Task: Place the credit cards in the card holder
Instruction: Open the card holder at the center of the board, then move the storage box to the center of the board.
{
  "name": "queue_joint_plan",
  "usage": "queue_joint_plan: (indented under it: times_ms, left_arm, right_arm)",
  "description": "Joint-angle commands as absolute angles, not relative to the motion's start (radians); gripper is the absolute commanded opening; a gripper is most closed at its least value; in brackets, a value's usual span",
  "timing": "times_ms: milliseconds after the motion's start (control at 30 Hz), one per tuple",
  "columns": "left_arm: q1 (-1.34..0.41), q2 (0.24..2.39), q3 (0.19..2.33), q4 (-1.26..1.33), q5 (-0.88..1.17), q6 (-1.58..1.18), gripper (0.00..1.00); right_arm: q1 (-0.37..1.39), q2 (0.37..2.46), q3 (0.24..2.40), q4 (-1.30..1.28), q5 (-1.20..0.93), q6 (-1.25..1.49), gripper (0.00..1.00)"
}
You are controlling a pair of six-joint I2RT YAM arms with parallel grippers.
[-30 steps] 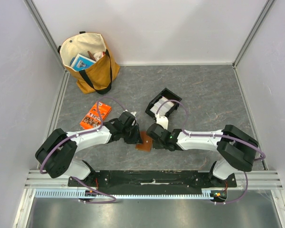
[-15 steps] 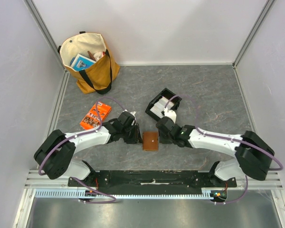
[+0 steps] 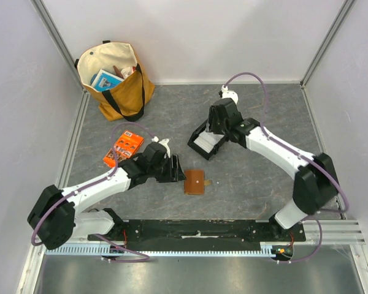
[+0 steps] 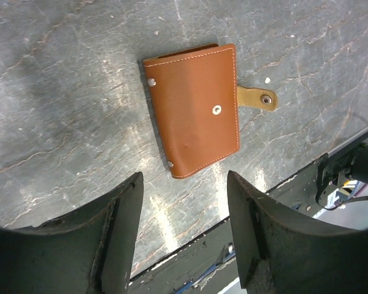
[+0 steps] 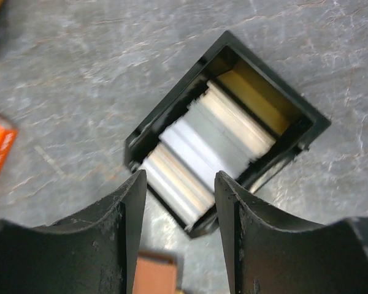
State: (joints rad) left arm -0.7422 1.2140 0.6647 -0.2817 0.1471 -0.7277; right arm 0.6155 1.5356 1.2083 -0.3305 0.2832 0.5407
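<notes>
1. The card holder (image 4: pixel 196 116): smooth tan-brown leather with pale stitching and a small shiny metal snap (image 4: pixel 216 109)
2. The table (image 4: pixel 61 92): grey, stone-veined, faintly glossy
3. The tray (image 5: pixel 175 95): black plastic with a slight sheen
4. The credit cards (image 5: pixel 214 138): smooth, white and pale grey
5. The tote bag (image 3: pixel 126 92): matt woven cloth

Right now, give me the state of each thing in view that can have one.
Wallet: folded shut, strap unsnapped, lying flat.
Cards: packed in tray.
Tote: upright, open.
Packet: lying flat.
Left claw: open, empty.
Right claw: open, empty.
</notes>
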Motion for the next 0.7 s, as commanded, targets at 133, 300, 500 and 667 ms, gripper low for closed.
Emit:
queue_joint_plan:
  times_ms: [133, 300, 500, 667]
  left_arm:
    - [-0.746, 1.163, 0.670, -0.339, 0.094, -0.721, 0.64]
    - [-0.747, 1.169, 0.666, -0.339, 0.091, -0.721, 0.64]
    - [-0.746, 1.184, 0.673, -0.339, 0.090, -0.713, 0.64]
    - [-0.747, 1.201, 0.676, -0.334, 0.097, -0.707, 0.64]
  right_arm:
    - [0.502, 1.764, 1.321, -0.382, 0.175, 0.385, 0.57]
    - [0.466, 1.778, 1.278, -0.396, 0.166, 0.361, 0.58]
    - [0.462, 1.698, 1.177, -0.403, 0.169, 0.325, 0.58]
    - [0.462, 1.608, 1.074, -0.399, 0.166, 0.292, 0.58]
